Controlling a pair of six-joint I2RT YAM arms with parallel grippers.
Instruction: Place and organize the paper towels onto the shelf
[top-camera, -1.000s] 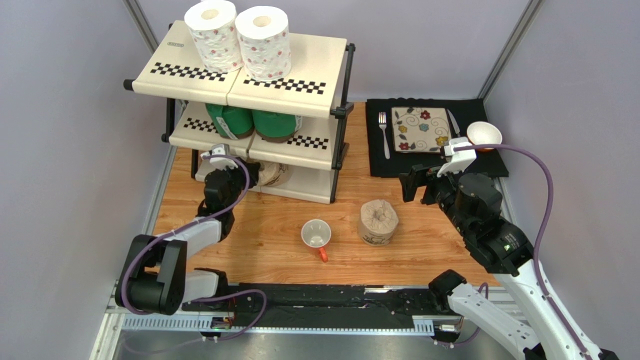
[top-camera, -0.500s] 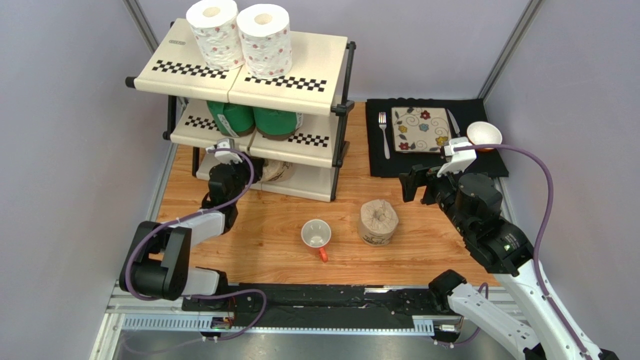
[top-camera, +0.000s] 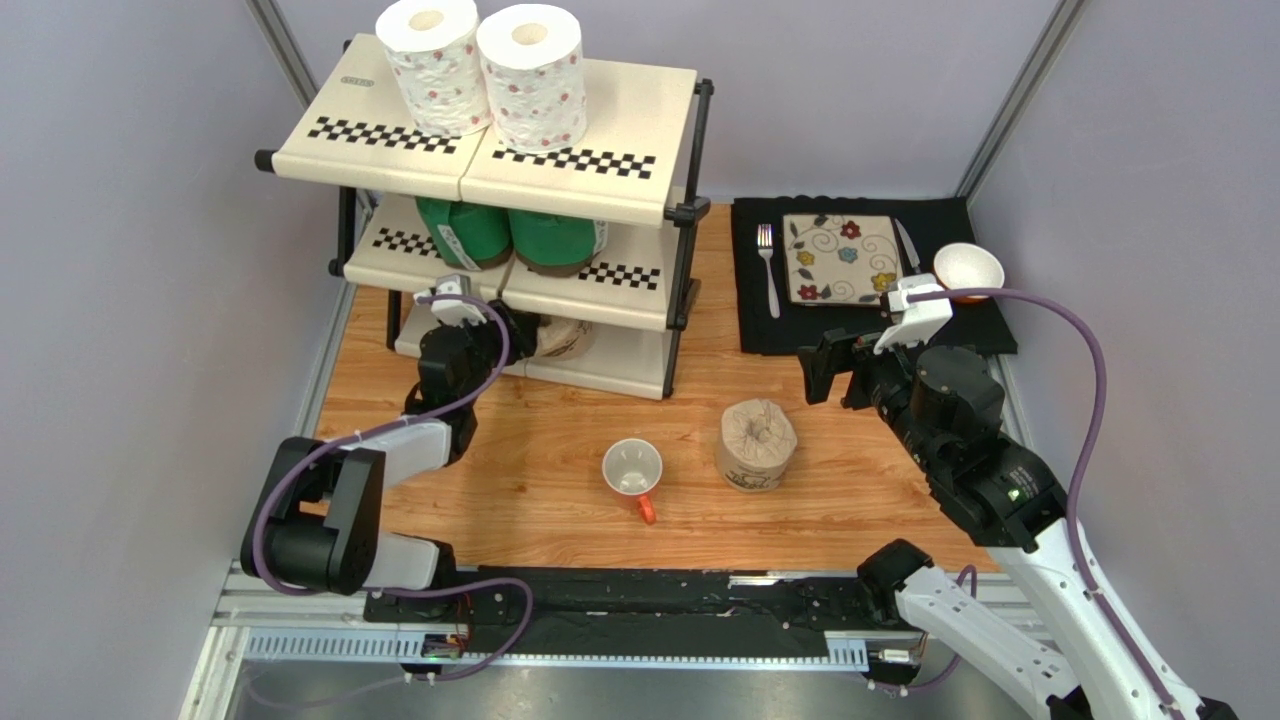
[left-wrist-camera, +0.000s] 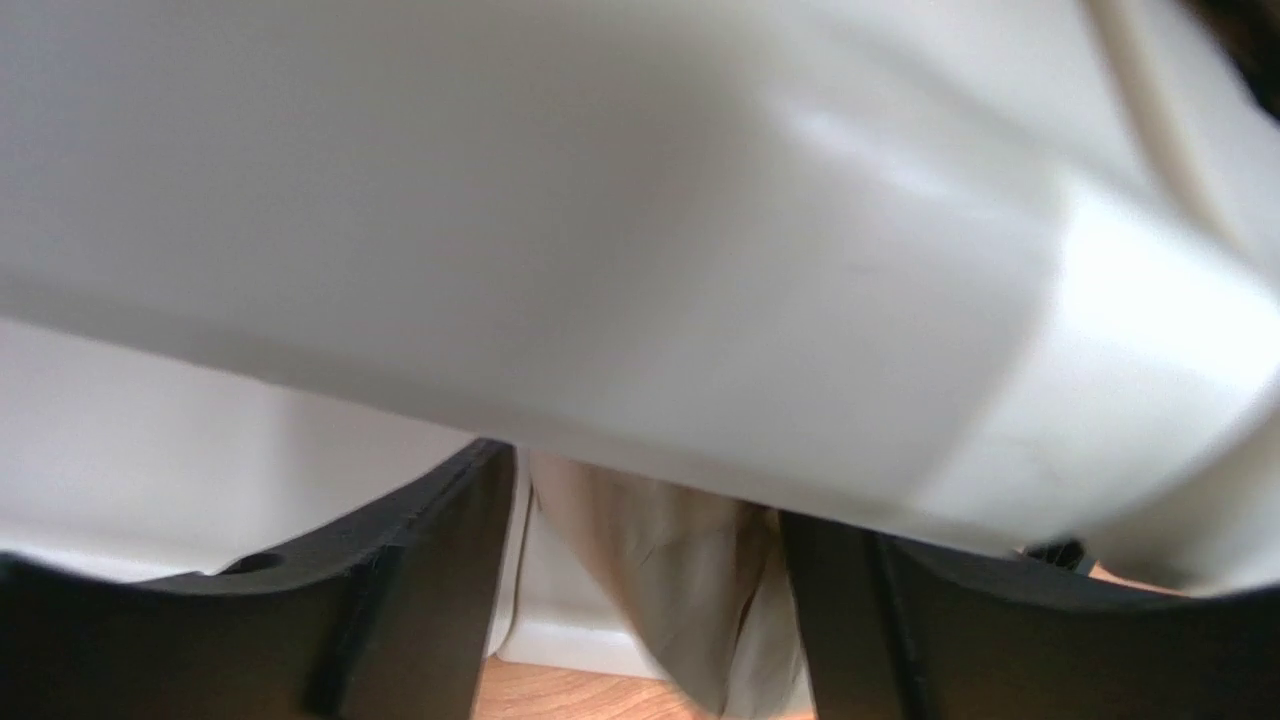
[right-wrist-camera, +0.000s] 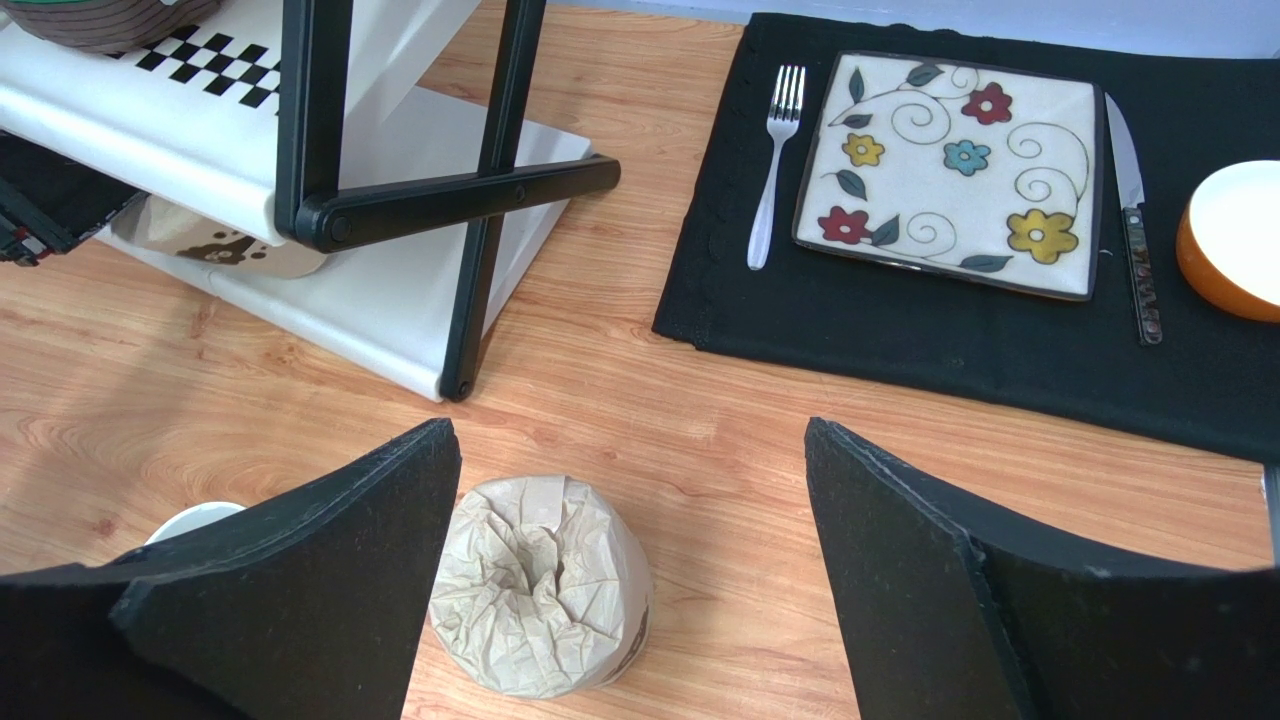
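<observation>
The shelf (top-camera: 394, 138) holds two white floral paper towels (top-camera: 484, 72) on its top tier and two green ones (top-camera: 511, 236) on the middle tier. A tan roll (top-camera: 559, 338) lies on the bottom tier. My left gripper (top-camera: 507, 333) reaches in under the middle tier. In the left wrist view its fingers (left-wrist-camera: 436, 600) stand either side of that tan roll (left-wrist-camera: 684, 593), open, with a gap on the left. A second tan roll (top-camera: 757, 443) stands on the table. My right gripper (top-camera: 824, 369) hangs open above and behind it, the roll (right-wrist-camera: 541, 585) low between its fingers (right-wrist-camera: 316, 585).
A white mug with a red handle (top-camera: 633, 470) lies on the table left of the loose roll. A black placemat (top-camera: 947, 330) at the back right carries a floral plate (top-camera: 839, 258), fork (top-camera: 768, 267), knife (right-wrist-camera: 1135, 225) and a small bowl (top-camera: 968, 270). Shelf posts (right-wrist-camera: 489, 195) stand close by.
My left arm pushed the tan roll further in under the middle tier, nudging the shelf slightly back, and its jaws have opened off the roll. The right arm has not moved.
</observation>
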